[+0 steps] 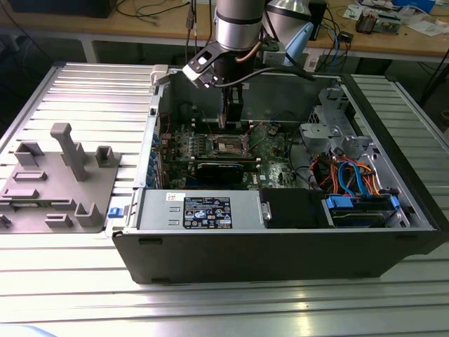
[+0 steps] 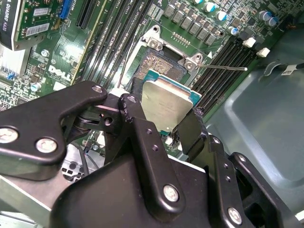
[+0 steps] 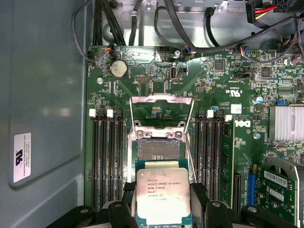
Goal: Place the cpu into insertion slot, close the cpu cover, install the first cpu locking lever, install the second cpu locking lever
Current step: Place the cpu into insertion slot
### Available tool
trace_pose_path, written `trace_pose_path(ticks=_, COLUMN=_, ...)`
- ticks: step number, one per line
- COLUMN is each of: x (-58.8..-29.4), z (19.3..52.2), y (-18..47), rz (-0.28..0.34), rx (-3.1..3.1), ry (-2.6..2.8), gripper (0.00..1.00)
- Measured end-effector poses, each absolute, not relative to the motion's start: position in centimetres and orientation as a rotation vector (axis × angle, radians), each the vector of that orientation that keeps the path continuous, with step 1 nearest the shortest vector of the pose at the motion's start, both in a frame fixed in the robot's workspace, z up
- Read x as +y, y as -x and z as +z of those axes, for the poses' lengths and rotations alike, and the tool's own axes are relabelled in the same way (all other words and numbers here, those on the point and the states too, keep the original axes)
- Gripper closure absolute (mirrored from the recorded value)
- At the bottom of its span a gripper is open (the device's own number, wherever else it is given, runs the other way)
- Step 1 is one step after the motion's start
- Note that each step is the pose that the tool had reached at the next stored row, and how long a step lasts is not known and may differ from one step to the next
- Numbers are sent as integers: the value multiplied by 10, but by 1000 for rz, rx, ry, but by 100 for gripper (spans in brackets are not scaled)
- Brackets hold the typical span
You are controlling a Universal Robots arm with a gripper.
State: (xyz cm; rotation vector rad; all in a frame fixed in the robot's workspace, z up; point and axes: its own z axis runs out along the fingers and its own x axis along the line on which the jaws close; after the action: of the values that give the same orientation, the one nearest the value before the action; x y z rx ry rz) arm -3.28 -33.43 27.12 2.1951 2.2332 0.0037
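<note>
Your gripper [image 3: 164,189] clamps the cpu [image 3: 163,199] flat, silver face up, square to the insertion slot [image 3: 158,149] beside it; the first wrist view shows the cpu cover [image 3: 161,98] open.

cpu [image 3: 163,190]: two opposite edges are covered by my fingers [image 3: 127,194].
insertion slot [image 3: 157,149]: the part nearest my fingers is hidden under the cpu in the first wrist view.
cpu-to-slot contact: they are apart.
</note>
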Motion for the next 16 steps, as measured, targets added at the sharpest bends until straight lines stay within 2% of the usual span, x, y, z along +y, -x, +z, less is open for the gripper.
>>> trace_pose_path(ticks=16, x=-334, z=259, y=33, rz=4, rx=2233, ry=-2195, gripper=46)
